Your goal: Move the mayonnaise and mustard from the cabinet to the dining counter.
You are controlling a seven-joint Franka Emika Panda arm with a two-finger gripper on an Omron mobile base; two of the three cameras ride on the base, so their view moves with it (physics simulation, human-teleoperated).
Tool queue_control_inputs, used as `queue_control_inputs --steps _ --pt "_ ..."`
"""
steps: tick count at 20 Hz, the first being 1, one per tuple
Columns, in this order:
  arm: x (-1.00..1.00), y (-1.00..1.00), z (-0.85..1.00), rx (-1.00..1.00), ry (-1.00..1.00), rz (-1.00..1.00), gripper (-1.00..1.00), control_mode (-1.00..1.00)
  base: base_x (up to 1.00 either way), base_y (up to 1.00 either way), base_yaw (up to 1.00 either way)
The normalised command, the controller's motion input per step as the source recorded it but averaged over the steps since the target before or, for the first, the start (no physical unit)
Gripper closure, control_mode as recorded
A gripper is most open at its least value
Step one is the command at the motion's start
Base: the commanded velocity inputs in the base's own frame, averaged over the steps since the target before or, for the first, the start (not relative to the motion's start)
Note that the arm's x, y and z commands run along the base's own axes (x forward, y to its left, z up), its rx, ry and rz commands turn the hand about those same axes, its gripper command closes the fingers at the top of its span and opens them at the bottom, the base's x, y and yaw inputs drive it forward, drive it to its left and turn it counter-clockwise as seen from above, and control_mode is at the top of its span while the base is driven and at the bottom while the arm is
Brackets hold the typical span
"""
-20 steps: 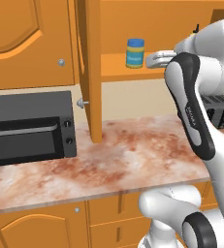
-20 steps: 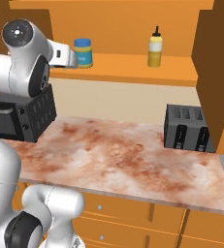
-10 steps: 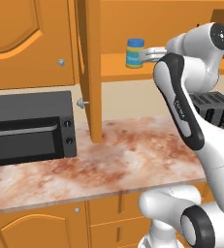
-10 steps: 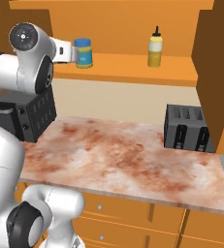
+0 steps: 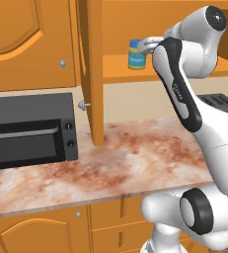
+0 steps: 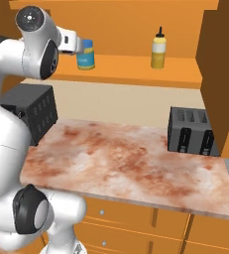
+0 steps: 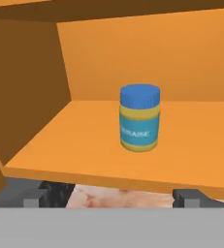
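The mayonnaise (image 7: 139, 118), a squat jar with a blue lid and a yellow-and-blue label, stands upright on the orange shelf (image 7: 79, 145) of the open cabinet (image 5: 90, 69). In the left base view the mayonnaise (image 5: 136, 54) sits just left of my gripper (image 5: 148, 45). My gripper (image 7: 111, 197) is open, its fingertips (image 7: 33, 197) spread wide at the shelf's front edge, short of the jar, with nothing between them. The mustard (image 6: 158, 48), a slim yellow bottle with a black nozzle, stands further right on the same shelf as the mayonnaise (image 6: 86, 54). The dining counter is out of view.
Below the shelf runs a marbled wall counter (image 6: 121, 158). A black microwave (image 5: 31, 128) sits at its left and a black toaster (image 6: 190, 130) at its right. The open cabinet door hangs edge-on just left of the jar.
The arm has swung left and upward, bringing the hand closer to the mayonnaise on the shelf. The jaws stayed open; jar and bottle have not moved.
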Motion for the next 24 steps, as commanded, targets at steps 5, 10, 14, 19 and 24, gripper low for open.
queue_control_inputs --steps 5,10,14,19,24 --pt "0.32 0.00 -0.03 -0.07 -0.01 -0.04 -1.00 -1.00 0.00 0.00 0.00" --pt "0.24 0.00 -0.02 -0.06 -0.03 -0.05 -1.00 -1.00 0.00 0.00 0.00" --pt "0.18 0.00 0.00 -0.02 0.00 -0.05 -1.00 -1.00 0.00 0.00 0.00" --pt "0.07 0.00 0.00 0.01 0.00 -0.01 -1.00 -1.00 0.00 0.00 0.00" --pt "0.08 0.00 0.00 0.05 -0.02 0.00 -1.00 -1.00 0.00 0.00 0.00"
